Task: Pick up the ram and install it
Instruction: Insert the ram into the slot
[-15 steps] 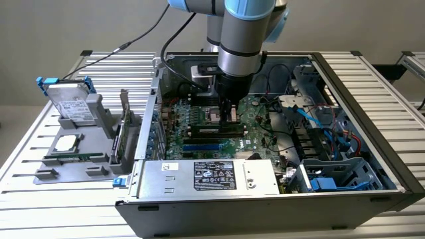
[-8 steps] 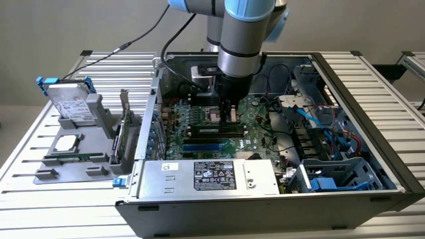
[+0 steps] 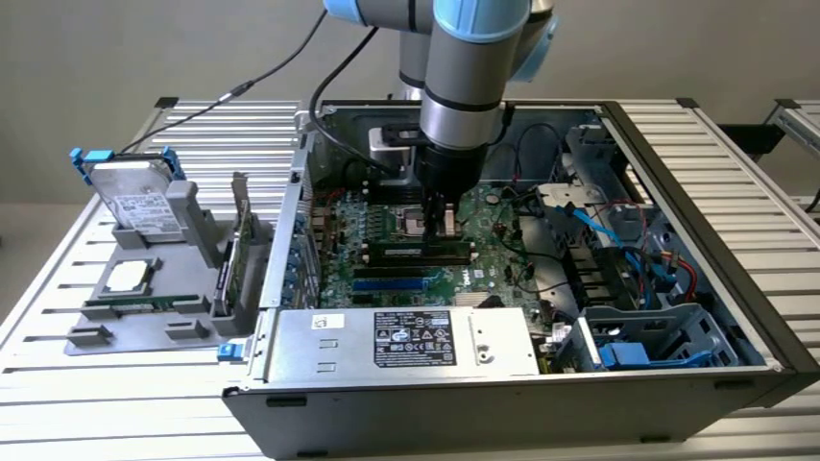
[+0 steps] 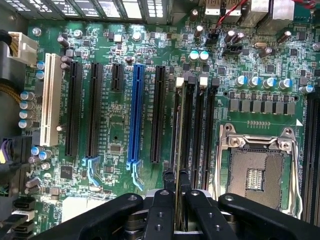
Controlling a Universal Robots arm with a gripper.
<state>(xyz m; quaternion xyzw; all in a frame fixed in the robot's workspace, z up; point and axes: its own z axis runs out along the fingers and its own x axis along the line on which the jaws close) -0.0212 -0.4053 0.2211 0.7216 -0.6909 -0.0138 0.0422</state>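
My gripper [image 3: 443, 229] reaches down into the open computer case [image 3: 717, 202], over the green motherboard [image 3: 513, 254]. Its two black fingers [image 4: 169, 176] stand close together on a thin stick seen edge-on, the ram [image 4: 176, 130]. The ram runs along one of the black memory slots [image 4: 202, 125] beside the processor socket [image 4: 255, 170]. In the exterior view the ram [image 3: 410, 252] is a dark strip standing in the slot right below the fingertips. How deep it sits in the slot I cannot tell.
A grey holder [image 3: 141, 317] outside the case on the exterior view's left carries a silver hard drive with a blue bracket [image 3: 134, 197], a dark expansion card [image 3: 237, 250] and a processor chip [image 3: 129, 277]. The power supply [image 3: 423, 341] fills the left part of the case front. Loose cables [image 3: 615, 230] lie at the right.
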